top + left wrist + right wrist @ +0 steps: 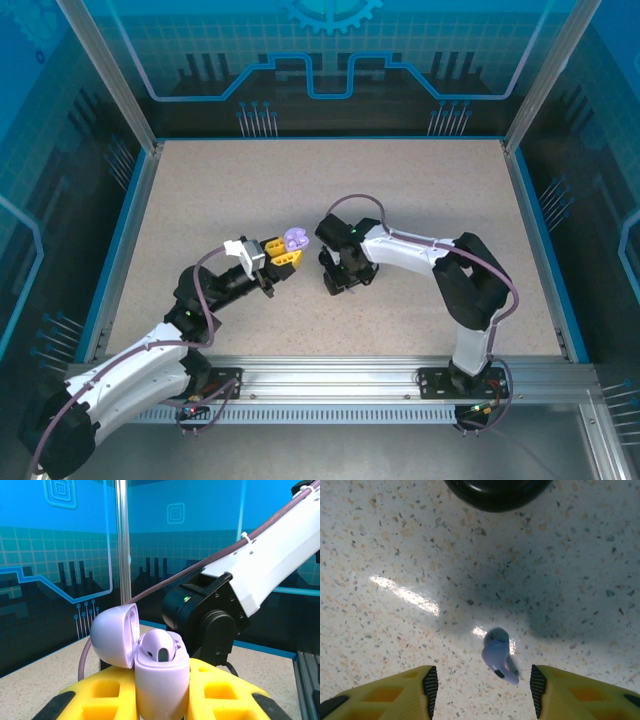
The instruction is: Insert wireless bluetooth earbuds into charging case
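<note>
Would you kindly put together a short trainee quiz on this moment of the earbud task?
1. True or false: the lavender case held in the left jaws has its lid shut.
2. The loose lavender earbud lies: A) inside the case, B) on the table between the open right jaws, C) clamped in the right jaws.
3. Fill in: the case shows ___ seated earbud.
Key: 1 false; 2 B; 3 one.

arms [405,250] — white shells, black joints, mauve cable [150,590] along each, green led [186,599]; fingers [385,695] yellow, lattice-cut, with ribbed black pads [431,687].
</note>
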Controlling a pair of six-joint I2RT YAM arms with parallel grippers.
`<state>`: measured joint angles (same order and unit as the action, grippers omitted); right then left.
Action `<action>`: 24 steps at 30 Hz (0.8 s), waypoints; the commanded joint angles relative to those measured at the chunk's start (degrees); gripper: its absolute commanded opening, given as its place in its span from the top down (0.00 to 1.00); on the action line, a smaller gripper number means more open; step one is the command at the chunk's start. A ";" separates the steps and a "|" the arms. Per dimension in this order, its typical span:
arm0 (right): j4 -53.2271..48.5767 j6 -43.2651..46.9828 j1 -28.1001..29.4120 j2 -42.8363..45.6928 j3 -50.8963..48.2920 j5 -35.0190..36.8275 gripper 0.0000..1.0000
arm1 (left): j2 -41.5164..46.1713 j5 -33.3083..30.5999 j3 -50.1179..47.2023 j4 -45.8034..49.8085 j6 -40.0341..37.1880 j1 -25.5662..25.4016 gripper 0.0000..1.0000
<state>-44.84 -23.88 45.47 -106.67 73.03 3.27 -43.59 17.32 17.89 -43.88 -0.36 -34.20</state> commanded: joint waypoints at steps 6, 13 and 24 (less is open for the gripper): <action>-7.63 1.99 1.47 -6.45 5.74 4.15 0.52 | 1.27 -1.06 0.13 -0.23 -1.57 -0.32 1.00; -7.25 2.00 1.81 -8.45 6.37 4.50 0.60 | 1.40 -1.14 -0.22 -0.33 -1.31 -0.30 1.00; -6.82 1.56 1.80 -10.52 5.80 4.28 0.70 | 1.82 -1.19 -0.29 0.08 -1.22 -0.33 1.00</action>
<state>-50.41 -22.22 46.89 -114.56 78.85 6.63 -42.94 17.17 17.87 -43.68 -0.51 -34.20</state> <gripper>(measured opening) 0.305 0.208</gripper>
